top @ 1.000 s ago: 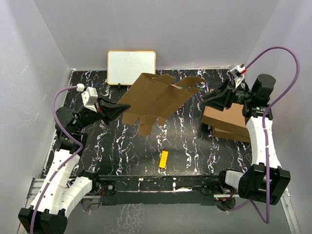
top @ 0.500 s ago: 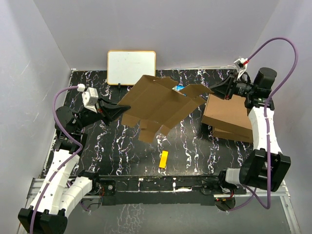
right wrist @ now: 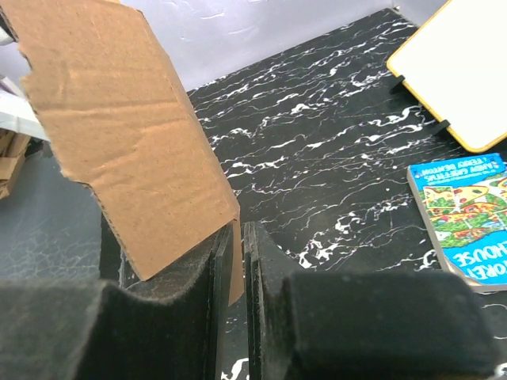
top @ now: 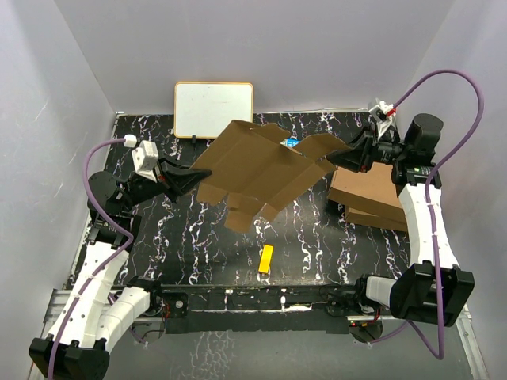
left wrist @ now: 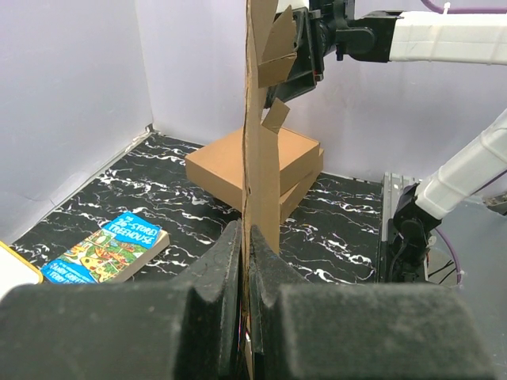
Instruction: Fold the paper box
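The paper box (top: 257, 168), a flat brown die-cut sheet with flaps, hangs in the air over the middle of the table, stretched between both arms. My left gripper (top: 195, 176) is shut on its left edge. In the left wrist view the paper box (left wrist: 258, 150) rises edge-on from between the left gripper's (left wrist: 246, 237) closed fingers. My right gripper (top: 343, 157) is shut on the right-hand flap. In the right wrist view that flap (right wrist: 119, 119) slants up to the left out of the right gripper's (right wrist: 238, 237) narrow slot.
Two finished cardboard boxes (top: 372, 194) are stacked at the right, just under the right gripper. A whiteboard (top: 214, 109) leans at the back wall. A blue book (left wrist: 107, 247) lies behind the sheet. A small yellow piece (top: 266, 259) lies near the front.
The right gripper stayed by the sheet's right flap and closed on it. The left gripper stayed shut on the left edge.
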You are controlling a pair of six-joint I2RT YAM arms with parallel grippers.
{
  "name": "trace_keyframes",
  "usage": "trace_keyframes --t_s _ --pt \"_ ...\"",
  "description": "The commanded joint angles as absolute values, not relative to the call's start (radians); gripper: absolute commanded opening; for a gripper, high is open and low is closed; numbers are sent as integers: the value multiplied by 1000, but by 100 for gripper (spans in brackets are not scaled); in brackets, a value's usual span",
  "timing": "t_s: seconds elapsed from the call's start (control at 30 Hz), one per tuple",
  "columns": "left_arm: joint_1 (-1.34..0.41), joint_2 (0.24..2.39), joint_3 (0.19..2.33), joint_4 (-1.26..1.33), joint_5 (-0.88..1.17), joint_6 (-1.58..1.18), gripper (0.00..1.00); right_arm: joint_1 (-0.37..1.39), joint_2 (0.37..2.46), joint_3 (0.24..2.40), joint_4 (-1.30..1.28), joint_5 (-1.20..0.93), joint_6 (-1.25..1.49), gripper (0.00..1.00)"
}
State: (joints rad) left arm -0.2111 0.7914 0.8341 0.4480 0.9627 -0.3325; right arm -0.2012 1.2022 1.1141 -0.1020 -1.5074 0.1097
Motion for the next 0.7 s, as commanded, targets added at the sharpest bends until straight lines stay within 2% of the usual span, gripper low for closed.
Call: trace_keyframes --t_s 0.0,0.2,0.47,0.67 --pt "-209 788 880 491 971 -327 0 -188 1180 1092 -54 -1536 86 17" --pt "-209 795 883 520 974 -343 0 -183 1179 1071 -53 -1530 83 21" --pt "-208 802 888 502 962 -327 0 -179 1166 1063 -57 -1550 88 34" --pt "-209 805 895 469 957 -302 0 -181 1158 1077 -63 -1545 109 38"
